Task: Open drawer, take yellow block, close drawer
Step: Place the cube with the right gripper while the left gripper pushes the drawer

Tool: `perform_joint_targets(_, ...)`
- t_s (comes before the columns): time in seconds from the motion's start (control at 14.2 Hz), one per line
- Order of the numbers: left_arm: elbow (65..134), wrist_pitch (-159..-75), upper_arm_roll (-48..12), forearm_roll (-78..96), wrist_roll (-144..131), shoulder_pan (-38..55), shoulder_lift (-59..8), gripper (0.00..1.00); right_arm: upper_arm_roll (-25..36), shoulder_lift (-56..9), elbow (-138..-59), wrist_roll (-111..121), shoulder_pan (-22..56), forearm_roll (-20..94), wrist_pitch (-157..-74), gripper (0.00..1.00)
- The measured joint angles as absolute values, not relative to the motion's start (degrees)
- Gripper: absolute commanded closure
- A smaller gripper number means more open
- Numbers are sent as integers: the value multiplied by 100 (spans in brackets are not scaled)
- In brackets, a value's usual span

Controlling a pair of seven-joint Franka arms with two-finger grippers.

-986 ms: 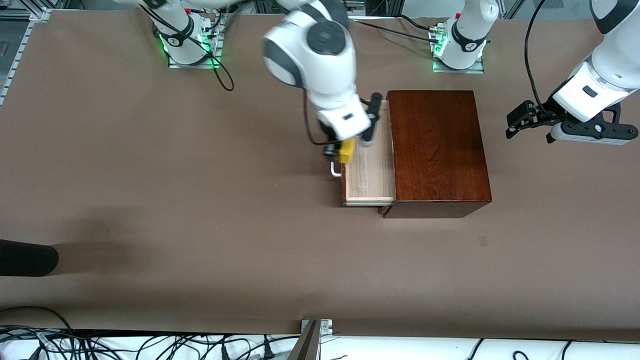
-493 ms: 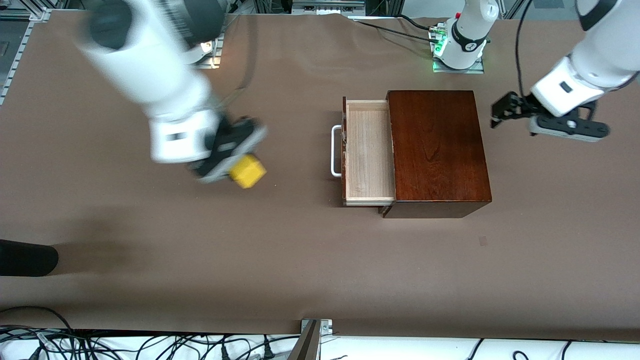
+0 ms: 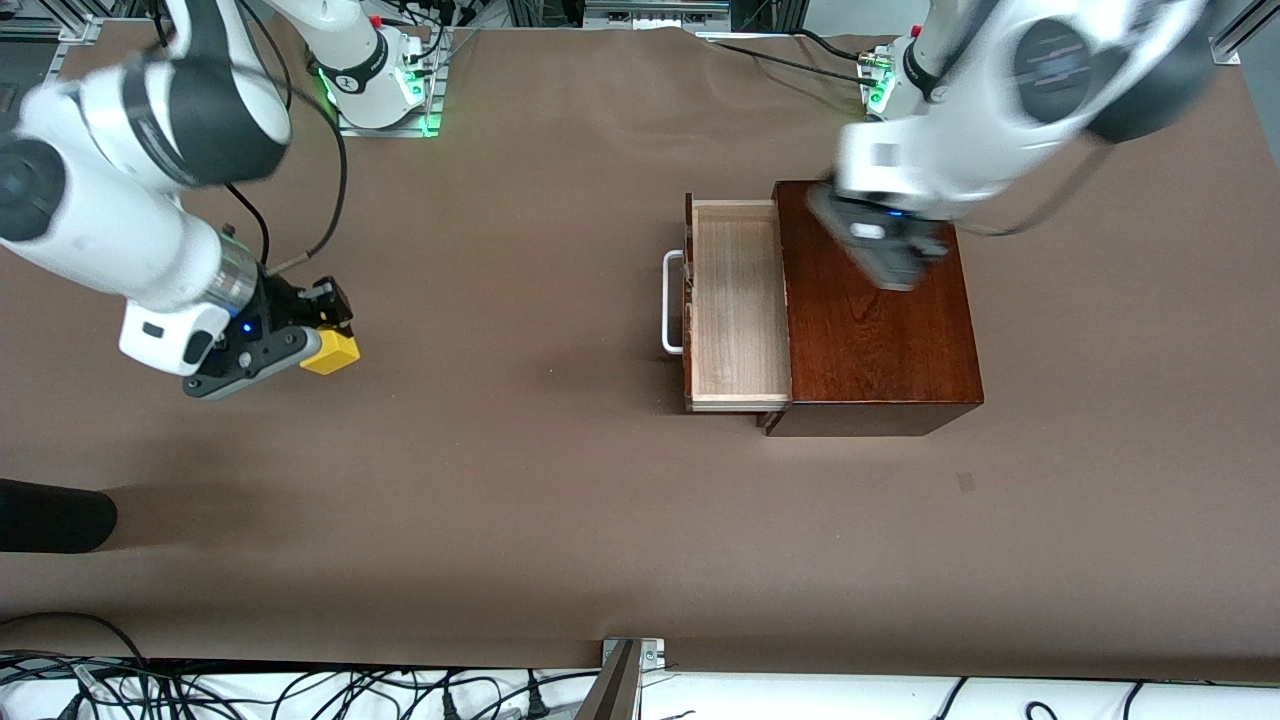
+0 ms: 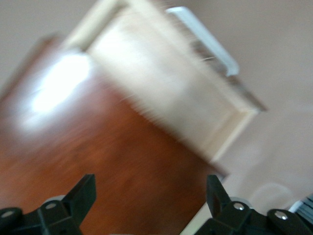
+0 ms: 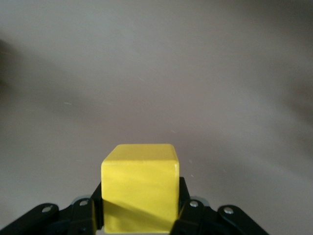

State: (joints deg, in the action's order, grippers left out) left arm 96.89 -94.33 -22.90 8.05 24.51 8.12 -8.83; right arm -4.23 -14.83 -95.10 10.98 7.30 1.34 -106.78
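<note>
A: Brown table [image 3: 560,500], and the drawer [image 3: 738,305] stands pulled out of the dark wooden box [image 3: 875,310], its pale inside bare. Where is the yellow block [image 3: 332,352]?

B: Clamped in the right end effector [image 3: 318,345], high over bare table toward the right arm's end, well apart from the box. It doesn't touch the surface.

A: And the left end effector [image 3: 885,255]?

B: Over the box top, fingers [image 4: 80,193] spread wide, nothing between them.

A: So closing is what's left, I'd judge.

B: Likely. Bring the left one down in front of the white handle [image 3: 668,302] and push the drawer front squarely, straight along its slide, so the box doesn't skid or twist.
</note>
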Motion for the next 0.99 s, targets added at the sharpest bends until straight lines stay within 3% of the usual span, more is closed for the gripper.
perform_joint_targets(0.42,8079,-9821,-2565,780,2673,2156,-2937,0,-218,-1853,-11236,691,621,25,-12837,100)
perform_joint_targets(0.7,7891,-11003,-2557,200,3848,2202,-3869,0,-217,-2293,-11553,673,547,26,-13660,100)
perform_joint_targets(0.99,7864,-11251,-2561,-457,4322,2461,-4345,0,-202,-2674,-11677,648,468,27,-14202,100)
